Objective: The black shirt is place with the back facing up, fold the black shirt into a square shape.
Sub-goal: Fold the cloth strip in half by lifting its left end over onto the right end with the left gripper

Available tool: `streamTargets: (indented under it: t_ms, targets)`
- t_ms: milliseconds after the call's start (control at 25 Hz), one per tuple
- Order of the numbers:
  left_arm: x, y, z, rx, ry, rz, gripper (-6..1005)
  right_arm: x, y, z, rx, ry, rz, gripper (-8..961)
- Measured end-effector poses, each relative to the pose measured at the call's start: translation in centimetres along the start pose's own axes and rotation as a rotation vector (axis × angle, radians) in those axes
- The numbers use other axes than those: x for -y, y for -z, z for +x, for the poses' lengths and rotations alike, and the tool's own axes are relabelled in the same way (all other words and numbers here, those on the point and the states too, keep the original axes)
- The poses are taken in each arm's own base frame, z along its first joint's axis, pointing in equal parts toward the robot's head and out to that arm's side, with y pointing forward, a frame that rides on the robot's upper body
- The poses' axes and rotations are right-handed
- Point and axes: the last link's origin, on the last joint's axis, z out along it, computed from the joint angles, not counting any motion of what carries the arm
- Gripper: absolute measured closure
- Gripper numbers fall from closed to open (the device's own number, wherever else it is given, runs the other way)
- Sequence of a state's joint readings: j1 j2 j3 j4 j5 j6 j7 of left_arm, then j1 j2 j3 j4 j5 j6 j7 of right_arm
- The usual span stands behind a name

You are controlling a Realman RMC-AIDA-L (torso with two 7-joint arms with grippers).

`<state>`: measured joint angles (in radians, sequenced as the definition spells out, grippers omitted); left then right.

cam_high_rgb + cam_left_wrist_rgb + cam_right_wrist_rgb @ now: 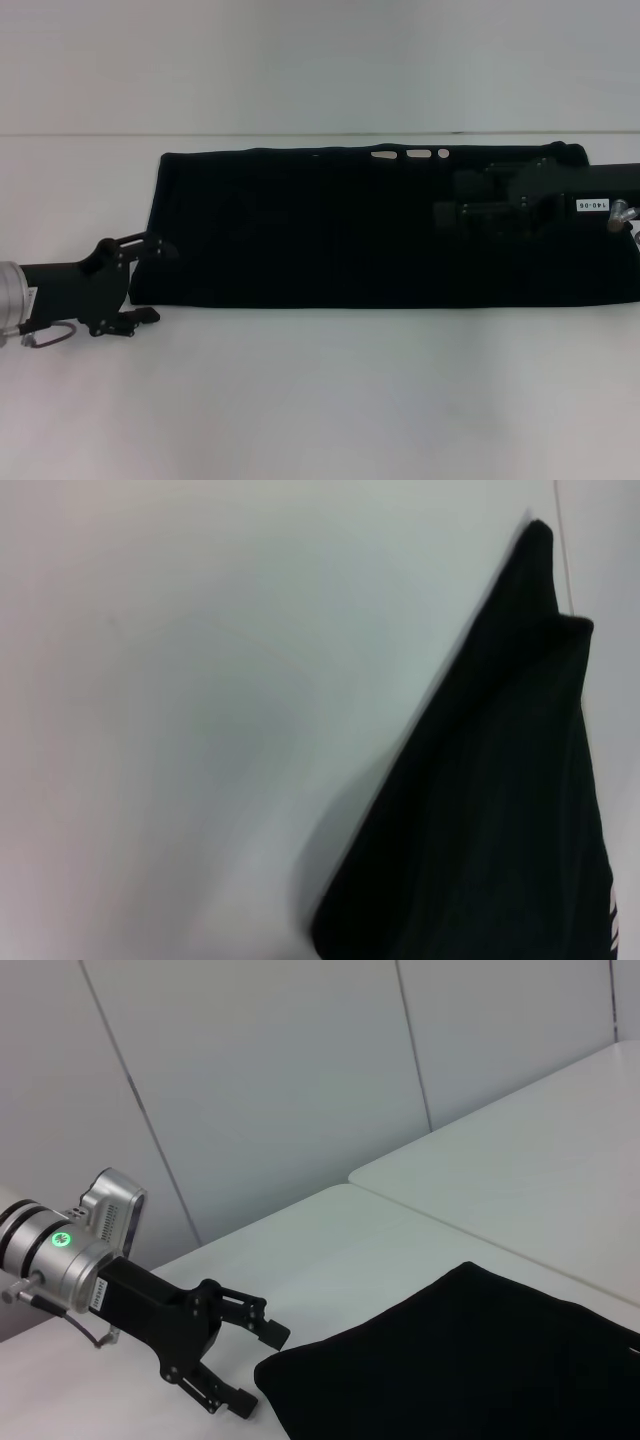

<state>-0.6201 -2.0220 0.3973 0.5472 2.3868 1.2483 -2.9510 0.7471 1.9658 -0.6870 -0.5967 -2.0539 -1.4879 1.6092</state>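
The black shirt lies on the white table as a long folded band running left to right; a few pale gaps show along its far edge. My left gripper is open at the band's left end, both fingers near the front corner, with no cloth pinched. The right wrist view shows the same left gripper open, just beside the black shirt. My right gripper hovers over the band's right part, black against black. The left wrist view shows only a shirt corner.
White table stretches in front of and behind the shirt. A seam joins it to a second table further back. Pale wall panels stand behind.
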Motion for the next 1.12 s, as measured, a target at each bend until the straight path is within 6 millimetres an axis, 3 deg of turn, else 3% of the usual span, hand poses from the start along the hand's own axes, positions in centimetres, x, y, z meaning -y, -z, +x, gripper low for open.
streamTargets:
  t_ms: [1120]
  targets:
    - [-0.21,-0.40,0.30,-0.023,0.003,0.000,48,0.20,0.29,-0.31,0.036,-0.005,0.013,205]
